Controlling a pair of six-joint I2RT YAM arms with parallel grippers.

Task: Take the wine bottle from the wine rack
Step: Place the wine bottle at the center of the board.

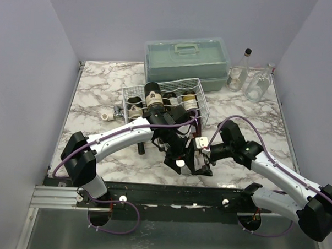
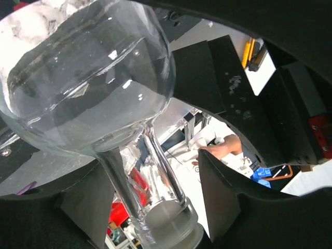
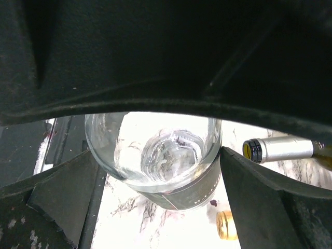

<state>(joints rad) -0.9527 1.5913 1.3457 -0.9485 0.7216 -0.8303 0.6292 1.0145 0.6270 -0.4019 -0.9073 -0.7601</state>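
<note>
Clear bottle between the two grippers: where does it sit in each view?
Top external: clear bottle low centre, mostly hidden, only its pale cap showing.
Left wrist: shoulder and neck run from upper left to bottom centre.
Right wrist: round base, centre of frame.
Shared landmark: marble table; in left wrist it seems glimpsed only through the glass.

White wine rack [image 1: 203, 107]; clear wine bottle [image 2: 88, 83]; grey-green case [image 1: 186, 62]; white table [image 1: 96, 91], grey marble veins; purple cables [image 1: 239, 116]

One wine rack [image 1: 201, 104], one case [image 1: 186, 59], two arms [image 1: 118, 140] [image 1: 279, 173]
</note>
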